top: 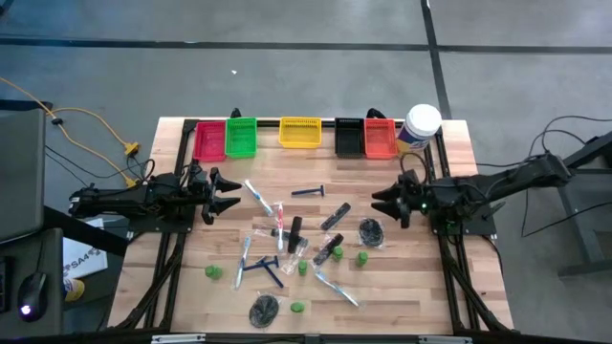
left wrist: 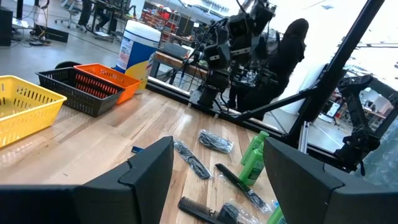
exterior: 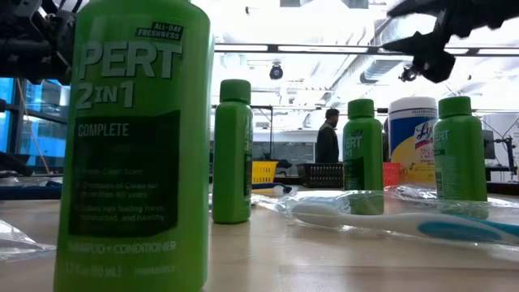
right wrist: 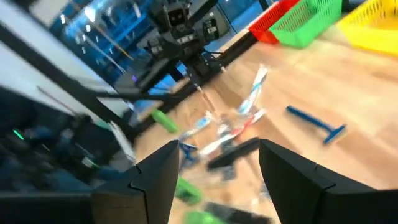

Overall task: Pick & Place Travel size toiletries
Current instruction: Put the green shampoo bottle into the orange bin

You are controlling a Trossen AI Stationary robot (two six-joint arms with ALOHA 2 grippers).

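Nearest the low camera, a green bottle (exterior: 134, 146) fills the left of the frame, with three more green bottles and a clear-wrapped toothbrush (exterior: 397, 217) lying across the lower right. From above, the travel size toiletries are scattered over the centre and lower half of the table (top: 449, 287): a blue razor (top: 308, 191) near centre, black combs, a mesh puff (top: 264, 309) at the bottom edge. The coloured bins (top: 299, 132) line the top edge, empty as far as can be seen.

The left gripper (top: 225, 196) hovers at centre left, fingers spread apart, holding nothing. The right gripper (top: 387, 199) hovers at centre right, fingers likewise apart and empty.

No item appears to be picked yet. Recommended procedure: select an isolated item, such as the blue razor; avoid the overlapping cluster. Align the fingers across its narrow handle, descend until they straddle it, then close
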